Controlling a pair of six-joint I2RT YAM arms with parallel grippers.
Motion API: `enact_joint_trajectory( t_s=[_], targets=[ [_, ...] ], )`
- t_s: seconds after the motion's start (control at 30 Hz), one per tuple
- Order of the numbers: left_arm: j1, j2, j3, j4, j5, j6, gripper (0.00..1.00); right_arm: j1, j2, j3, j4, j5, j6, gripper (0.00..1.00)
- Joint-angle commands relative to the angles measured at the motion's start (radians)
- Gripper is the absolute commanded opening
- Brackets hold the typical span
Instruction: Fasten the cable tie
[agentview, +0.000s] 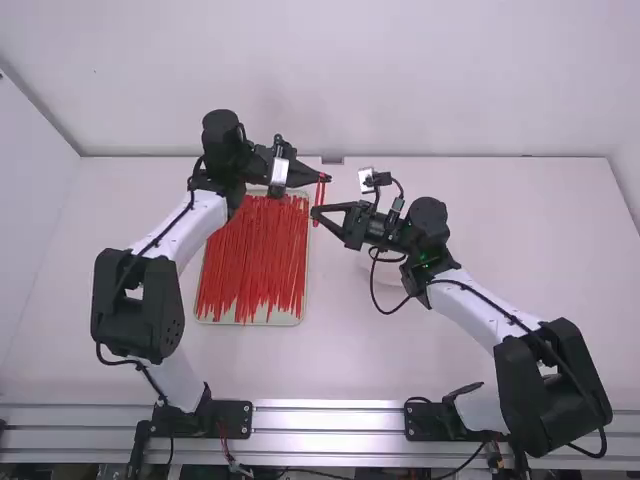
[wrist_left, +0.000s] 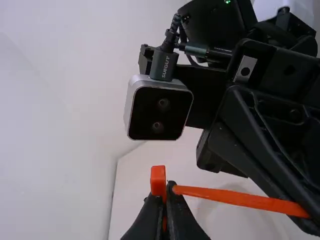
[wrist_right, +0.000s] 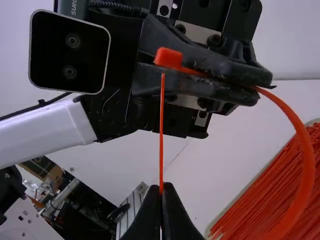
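A: We have the red plastic cable tie (wrist_right: 161, 130) up off the white table (agentview: 520, 230). It is bent into a loop between the two arms, near the far corner of the flat cream tray (agentview: 250, 322) with its heap of loose red ties (agentview: 255, 255).

B: Yes. Our left gripper (wrist_left: 164, 202) is pinched tight on the strap right under the square locking head (wrist_left: 158, 176). Our right gripper (wrist_right: 161, 192) is closed on the thin tail, which runs straight to the head.

A: Can we say the tail is through the slot?

B: We cannot tell; the left fingers hide the opening.

A: Then our first worry is aim. If the tip meets the head a little off-line, it will likely glance off the edge or buckle, since the strap looks thin and springy.

B: The loop is loaded, too. If either pinch slackens, we'd expect the strap to whip open and the tie to drop onto the heap. We'd struggle to single it out there.

A: The left fingers also sit so close to the head that they may block the tail's way out.

B: And the two grippers are close together. A push too far could knock them into each other and twist the head out of line.
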Motion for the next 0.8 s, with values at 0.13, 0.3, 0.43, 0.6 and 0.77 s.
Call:
enact_joint_trajectory(
  t_s=[0.13, 0.3, 0.43, 0.6, 0.77],
  targets=[
    [0.010, -0.001, -0.008, 0.002, 0.021, -0.008, 0.02, -0.017, 0.007, -0.004, 0.007, -0.008, 0.009, 0.00],
    [0.010, -0.001, -0.008, 0.001, 0.021, -0.008, 0.02, -0.017, 0.007, -0.004, 0.007, -0.005, 0.009, 0.00],
    [0.002, -0.001, -0.008, -0.014, 0.021, -0.005, 0.02, -0.017, 0.006, -0.004, 0.010, 0.001, 0.011, 0.00],
    [-0.003, -0.001, -0.008, -0.049, 0.021, 0.030, 0.02, -0.014, 0.006, -0.003, 0.011, 0.003, 0.019, 0.00],
    [-0.001, -0.001, -0.008, -0.054, 0.021, 0.029, 0.01, -0.014, 0.006, -0.004, 0.034, 0.013, 0.034, 0.00]
  ],
)
